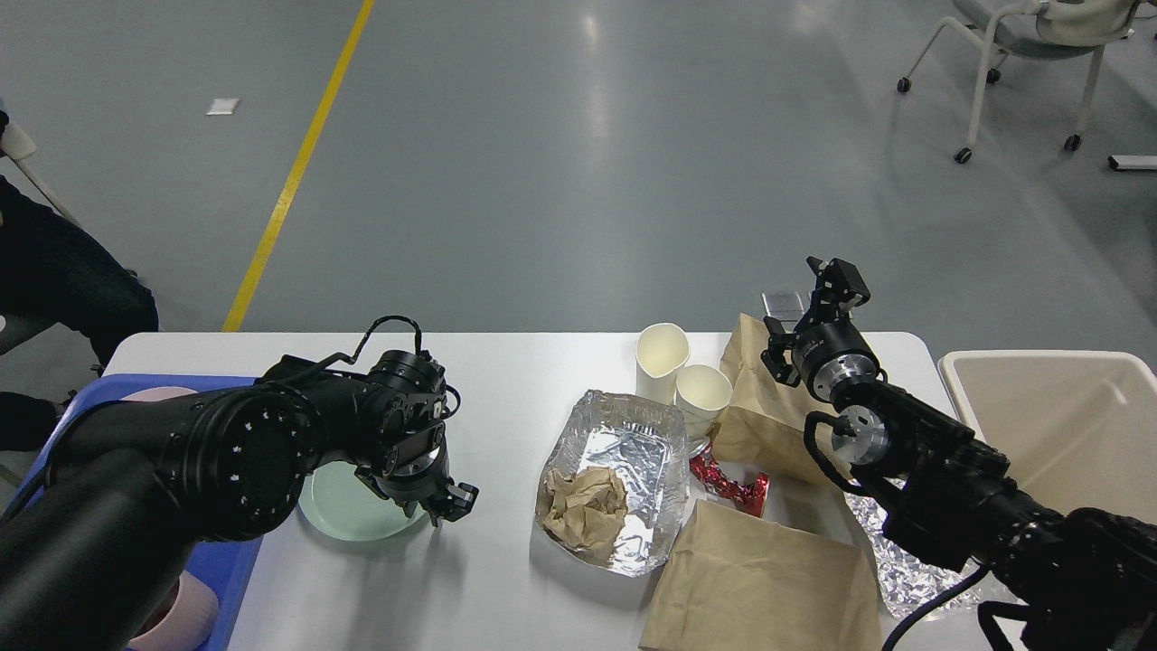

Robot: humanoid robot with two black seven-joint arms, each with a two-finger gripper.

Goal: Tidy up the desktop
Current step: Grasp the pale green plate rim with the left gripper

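Observation:
The white desktop (pixel 506 380) holds litter on its right half: a foil tray (pixel 637 438) with crumpled brown paper (pixel 586 506) in it, two paper cups (pixel 661 357) (pixel 703 393), two brown paper bags (pixel 759 411) (pixel 768 579), a red wrapper (pixel 728 485) and a crumpled foil sheet (pixel 895 561). A pale green plate (pixel 343 514) lies at the left. My left gripper (pixel 449 503) hangs low at the plate's right rim; its fingers are partly open. My right gripper (pixel 833 276) is open and empty, raised over the far bag near the back edge.
A blue tray (pixel 221 565) with pink dishes (pixel 185 615) sits at the desktop's left end. A beige bin (pixel 1058 425) stands off the right end. A chair (pixel 1021 54) is far back right, and a person's dark clothing (pixel 54 271) is at the left.

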